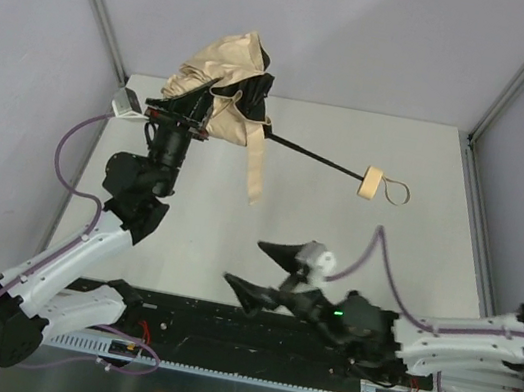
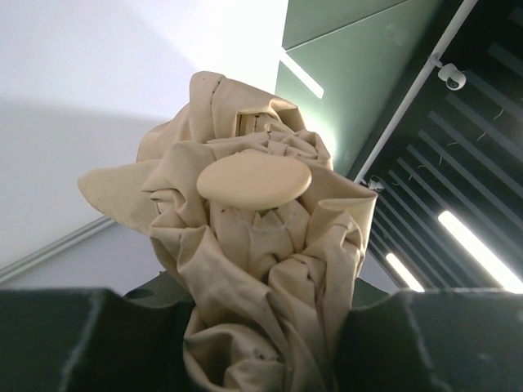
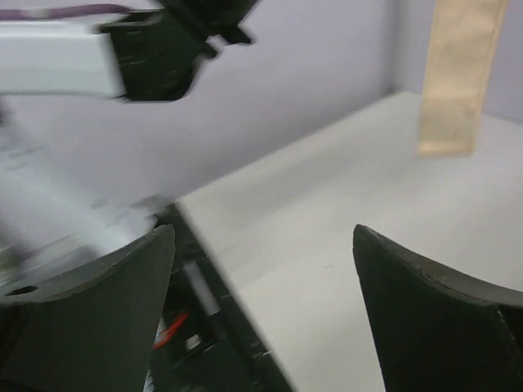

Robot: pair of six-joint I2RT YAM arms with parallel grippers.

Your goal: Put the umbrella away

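The umbrella (image 1: 224,76) is a bunched beige canopy held up at the back left of the table, its thin dark shaft (image 1: 312,155) running right to a small tan handle (image 1: 372,183) with a wrist loop. A fabric strap (image 1: 255,170) hangs down from it. My left gripper (image 1: 228,101) is shut on the gathered canopy; in the left wrist view the crumpled fabric (image 2: 261,261) fills the gap between the dark fingers, with the round cap (image 2: 254,180) on top. My right gripper (image 1: 262,271) stands wide open high over the table's near edge, holding nothing. The right wrist view shows its fingers (image 3: 106,302) apart over bare table.
The white table (image 1: 337,230) is walled by grey panels with metal posts at the back corners. A black rail (image 1: 219,326) with cables runs along the near edge by the arm bases. The hanging strap (image 3: 458,77) shows far off in the right wrist view.
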